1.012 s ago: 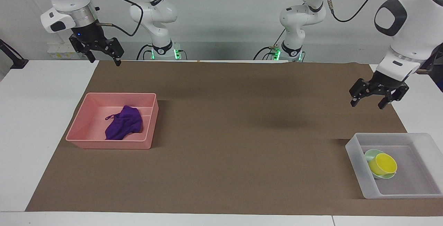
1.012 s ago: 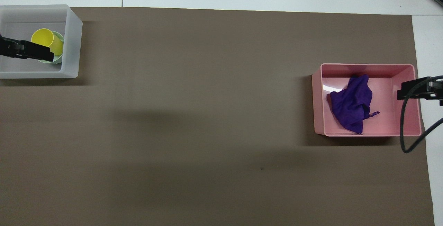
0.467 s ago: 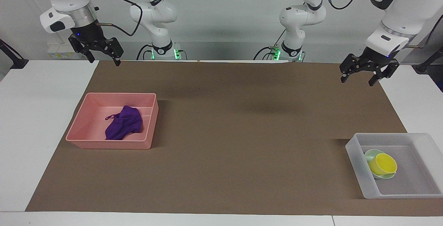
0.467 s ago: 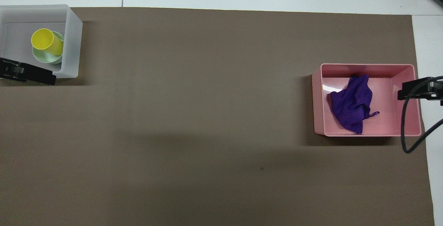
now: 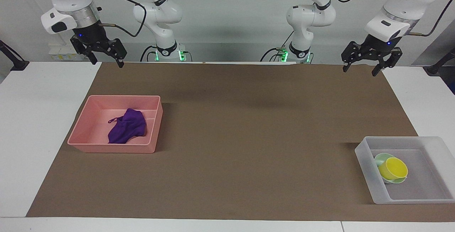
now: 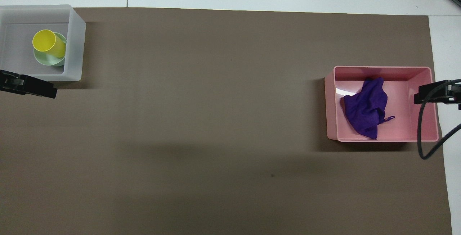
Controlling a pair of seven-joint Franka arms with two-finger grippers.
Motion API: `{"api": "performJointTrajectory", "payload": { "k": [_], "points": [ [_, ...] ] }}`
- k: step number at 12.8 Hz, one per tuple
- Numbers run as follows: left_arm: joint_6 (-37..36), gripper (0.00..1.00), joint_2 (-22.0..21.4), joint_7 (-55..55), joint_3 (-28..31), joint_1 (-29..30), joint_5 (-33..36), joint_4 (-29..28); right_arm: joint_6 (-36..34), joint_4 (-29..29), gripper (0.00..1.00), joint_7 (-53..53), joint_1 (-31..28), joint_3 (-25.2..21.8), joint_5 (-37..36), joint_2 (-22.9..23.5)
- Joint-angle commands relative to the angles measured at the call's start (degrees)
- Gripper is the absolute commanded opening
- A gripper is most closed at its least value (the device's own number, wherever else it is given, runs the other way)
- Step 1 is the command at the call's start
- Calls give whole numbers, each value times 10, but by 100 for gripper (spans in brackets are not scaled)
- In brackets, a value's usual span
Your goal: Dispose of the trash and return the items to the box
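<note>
The purple cloth, the trash, lies crumpled in the pink tray toward the right arm's end of the table. In the translucent box toward the left arm's end, the yellow cup rests tilted in the mint-green bowl. My left gripper hangs open and empty, raised just off the box's edge on the robots' side. At the mat's other end, my right gripper waits open and empty.
A brown mat covers most of the white table. A black cable loops down from the right arm beside the pink tray.
My left gripper has risen and drawn back from above the box toward the robots' edge of the mat. The right arm, the cloth, the cup and the bowl have not moved.
</note>
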Motion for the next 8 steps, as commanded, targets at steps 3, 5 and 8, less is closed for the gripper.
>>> {"api": "performJointTrajectory", "payload": {
  "k": [3, 5, 8],
  "points": [
    [9, 100, -38, -6, 10, -7, 5, -61, -4, -9, 100, -17, -4, 0, -2, -9],
    [11, 100, -39, -6, 10, -7, 5, -64, -4, -9, 100, -17, -4, 0, -2, -9],
    [14, 100, -39, -5, 10, -5, 5, -64, -5, -10, 100, -17, -5, -1, -2, -9]
  ]
}}
